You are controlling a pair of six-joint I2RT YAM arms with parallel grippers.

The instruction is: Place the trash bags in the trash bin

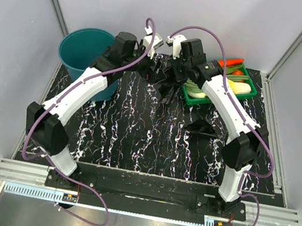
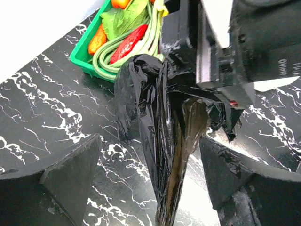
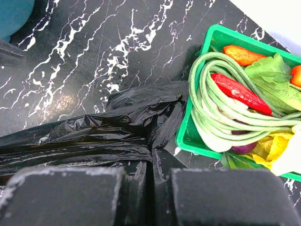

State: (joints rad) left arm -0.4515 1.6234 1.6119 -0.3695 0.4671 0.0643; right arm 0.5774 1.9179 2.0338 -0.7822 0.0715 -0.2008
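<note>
The teal trash bin (image 1: 85, 54) stands at the far left corner of the black marbled table (image 1: 133, 145), apart from both grippers. Right of it, near the middle of the table's far side, the left gripper (image 2: 149, 140) has its fingers (image 2: 70, 174) spread wide. The black trash bags (image 2: 160, 141) hang as a crumpled, glossy strip in the gap between them. Whether the film touches either finger cannot be told. Just to the right, the right gripper (image 3: 150, 169) has its fingers (image 3: 66, 197) drawn nearly together, pinching the upper end of the trash bags in the narrow slit. From there the film hangs in the air above the table, to the left of the green vegetable tray (image 3: 188, 136), which sits at the far right.
</note>
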